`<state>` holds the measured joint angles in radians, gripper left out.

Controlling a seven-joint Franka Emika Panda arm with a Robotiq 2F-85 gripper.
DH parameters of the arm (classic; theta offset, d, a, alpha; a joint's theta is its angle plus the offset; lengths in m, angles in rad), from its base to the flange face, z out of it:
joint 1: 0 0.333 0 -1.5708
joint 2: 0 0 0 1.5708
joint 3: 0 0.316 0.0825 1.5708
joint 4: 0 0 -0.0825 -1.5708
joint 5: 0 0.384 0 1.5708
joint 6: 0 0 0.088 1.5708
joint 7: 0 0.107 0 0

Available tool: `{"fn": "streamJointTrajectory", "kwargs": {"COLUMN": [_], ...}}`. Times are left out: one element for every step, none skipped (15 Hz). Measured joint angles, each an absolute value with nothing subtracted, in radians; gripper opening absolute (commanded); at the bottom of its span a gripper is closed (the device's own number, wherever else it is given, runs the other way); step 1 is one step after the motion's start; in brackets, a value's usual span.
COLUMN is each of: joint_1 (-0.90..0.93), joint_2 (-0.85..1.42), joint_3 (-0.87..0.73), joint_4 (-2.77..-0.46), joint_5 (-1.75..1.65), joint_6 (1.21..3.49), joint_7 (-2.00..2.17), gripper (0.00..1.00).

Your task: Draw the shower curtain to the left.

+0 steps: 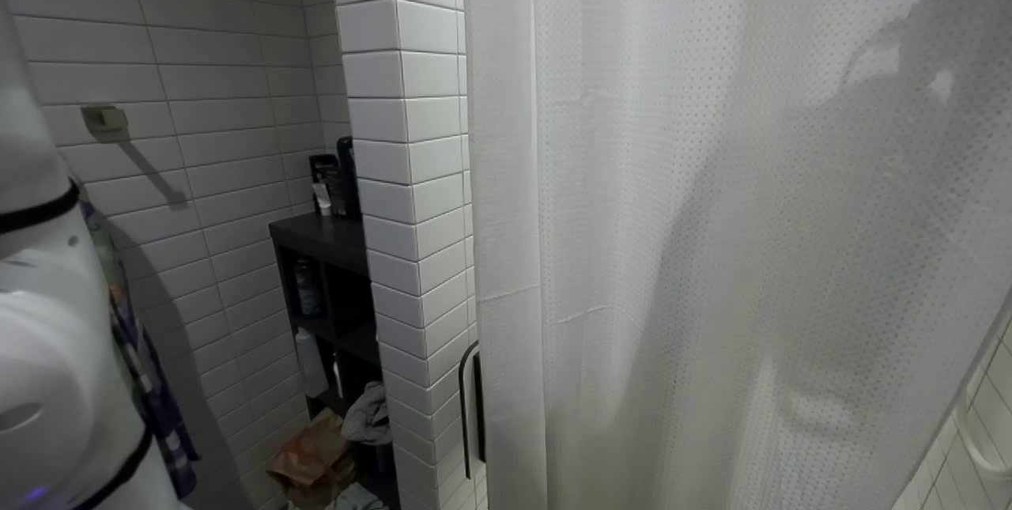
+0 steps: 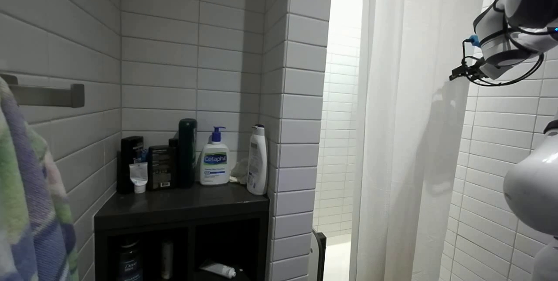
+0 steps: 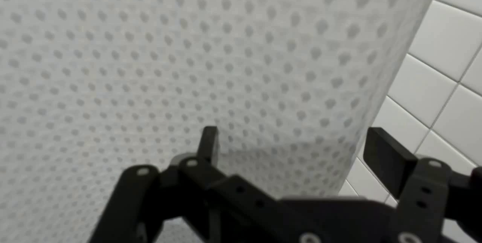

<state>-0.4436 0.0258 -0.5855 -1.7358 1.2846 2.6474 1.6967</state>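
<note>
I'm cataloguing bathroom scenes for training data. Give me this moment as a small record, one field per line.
curtain: white, dotted, hanging in soft folds
pincer: open, near the curtain's edge; contact unclear
shelf: black, bottles on top
pillar: white-tiled, between shelf and curtain in both exterior views
gap: tiled wall visible between pillar and curtain
towel: multicoloured, at an exterior view's left

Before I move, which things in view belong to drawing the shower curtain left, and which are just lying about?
For the job:
white shower curtain
gripper, open

Just lying about:
Cetaphil pump bottle and white bottle, on the dark shelf unit
brown bag
multicoloured towel, hanging
</note>
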Motion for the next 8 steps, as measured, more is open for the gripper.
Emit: {"fn": "streamJointTrajectory", "kwargs": {"joint_1": [-0.444,-0.444,-0.445,-0.446,-0.448,-0.45,-0.451,-0.452], "joint_2": [0.026,0.026,0.026,0.028,0.03,0.033,0.036,0.038], "joint_3": [-0.585,-0.585,-0.585,-0.585,-0.585,-0.585,-0.585,-0.585], "joint_4": [-1.736,-1.736,-1.736,-1.736,-1.736,-1.736,-1.736,-1.736], "joint_5": [1.282,1.277,1.27,1.261,1.25,1.236,1.22,1.203], "joint_6": [2.647,2.648,2.648,2.648,2.649,2.65,2.65,2.651], "joint_7": [1.697,1.697,1.698,1.7,1.704,1.713,1.723,1.735], "gripper": [1.0,1.0,1.0,1.0,0.87,0.74,0.68,0.61]}}
